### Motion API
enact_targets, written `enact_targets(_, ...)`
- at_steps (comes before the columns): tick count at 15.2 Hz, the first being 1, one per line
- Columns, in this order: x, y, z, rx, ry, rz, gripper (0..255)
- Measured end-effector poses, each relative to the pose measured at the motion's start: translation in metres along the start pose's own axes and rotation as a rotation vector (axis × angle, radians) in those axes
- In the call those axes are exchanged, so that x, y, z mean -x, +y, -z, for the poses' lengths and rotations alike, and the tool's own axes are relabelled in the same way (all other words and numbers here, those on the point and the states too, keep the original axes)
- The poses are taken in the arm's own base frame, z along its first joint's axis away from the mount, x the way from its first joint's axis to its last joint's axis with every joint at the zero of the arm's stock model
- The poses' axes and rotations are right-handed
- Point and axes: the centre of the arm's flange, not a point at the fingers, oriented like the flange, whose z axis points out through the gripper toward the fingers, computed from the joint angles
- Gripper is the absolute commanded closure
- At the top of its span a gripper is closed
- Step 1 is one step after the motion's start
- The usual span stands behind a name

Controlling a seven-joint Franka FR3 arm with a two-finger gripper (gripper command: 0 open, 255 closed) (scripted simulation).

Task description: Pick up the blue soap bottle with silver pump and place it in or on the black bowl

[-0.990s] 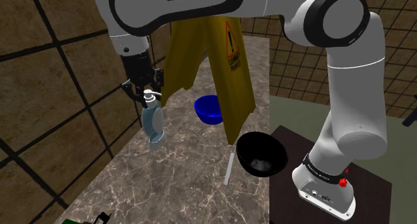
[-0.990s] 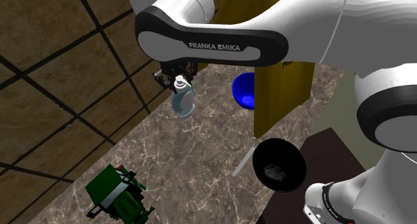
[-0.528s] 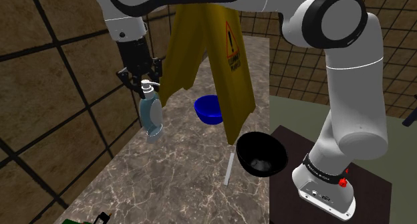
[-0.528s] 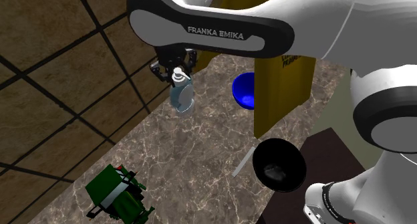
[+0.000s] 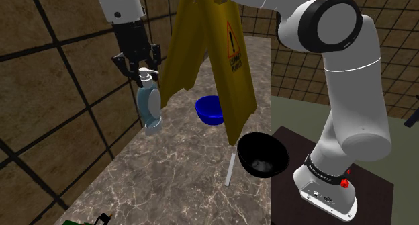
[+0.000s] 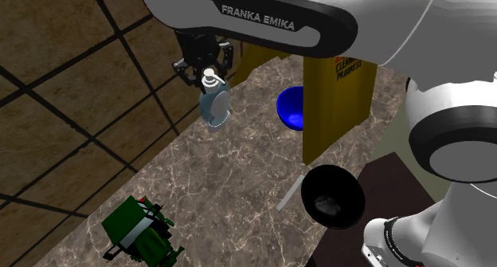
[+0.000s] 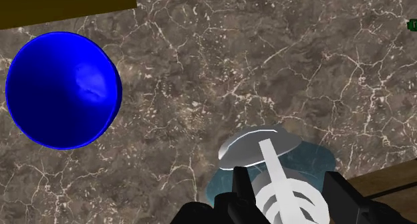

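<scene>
Shoulder view: the gripper pinches the pale blue soap bottle at its silver pump neck, so the body hangs upright over the marble desk (seemingly lifted for carrying), well apart from the black bowl.

Wrist view — soap bottle mostly beneath its pump; green object edge-cropped

Yellow sign between claw, black bowl
</scene>
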Motion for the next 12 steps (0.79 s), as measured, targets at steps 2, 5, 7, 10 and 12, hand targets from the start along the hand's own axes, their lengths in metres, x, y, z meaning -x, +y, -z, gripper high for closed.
enact_targets(2,0.002,0.002,0.011,0.000,0.000,0.000,255)
enact_targets(5,0.005,0.002,0.025,0.000,0.000,0.000,255)
enact_targets(7,0.004,0.003,0.036,0.000,0.000,0.000,255)
enact_targets(10,0.011,0.006,0.050,0.000,-0.001,0.001,255)
enact_targets(12,0.029,0.016,0.054,-0.001,-0.001,0.003,255)
